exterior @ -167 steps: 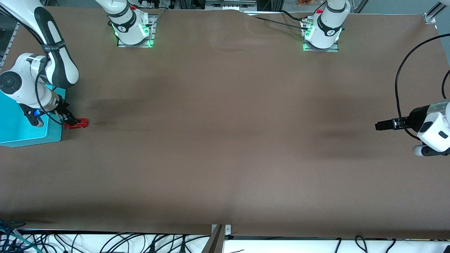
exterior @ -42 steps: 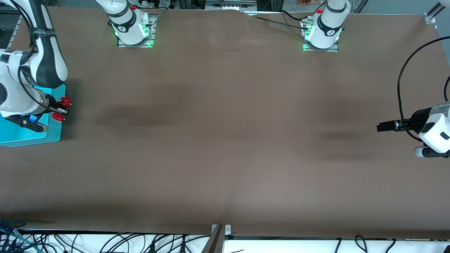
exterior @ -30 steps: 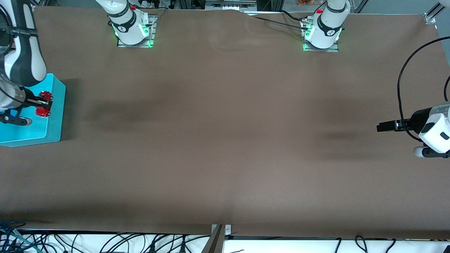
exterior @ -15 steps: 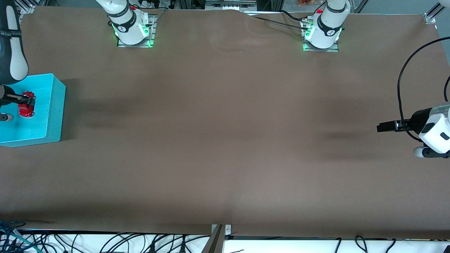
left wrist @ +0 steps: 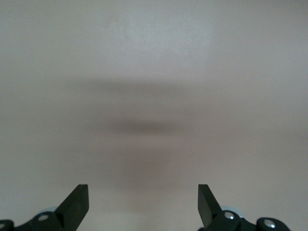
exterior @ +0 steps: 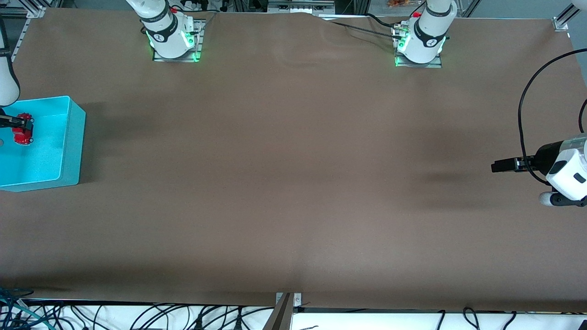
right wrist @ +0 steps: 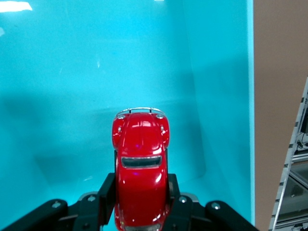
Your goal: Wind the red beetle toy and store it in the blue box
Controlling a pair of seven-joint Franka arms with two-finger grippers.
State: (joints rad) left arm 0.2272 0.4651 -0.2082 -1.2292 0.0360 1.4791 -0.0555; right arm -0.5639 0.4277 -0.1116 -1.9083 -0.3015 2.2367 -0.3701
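Observation:
The red beetle toy is held over the inside of the blue box, which stands at the right arm's end of the table. My right gripper is shut on the toy's sides. In the right wrist view the toy sits between my right gripper's fingers, with the box's cyan floor and walls around it. My left gripper is open and empty, up over bare table at the left arm's end. In the left wrist view my left gripper shows only brown table between its fingertips.
A brown cloth covers the table. The two arm bases stand along its farthest edge. A black cable loops above the left gripper. Cables lie below the nearest table edge.
My right gripper has carried the red beetle toy from over the box's wall toward the right arm's end, deeper over the box's inside. The left arm has not moved.

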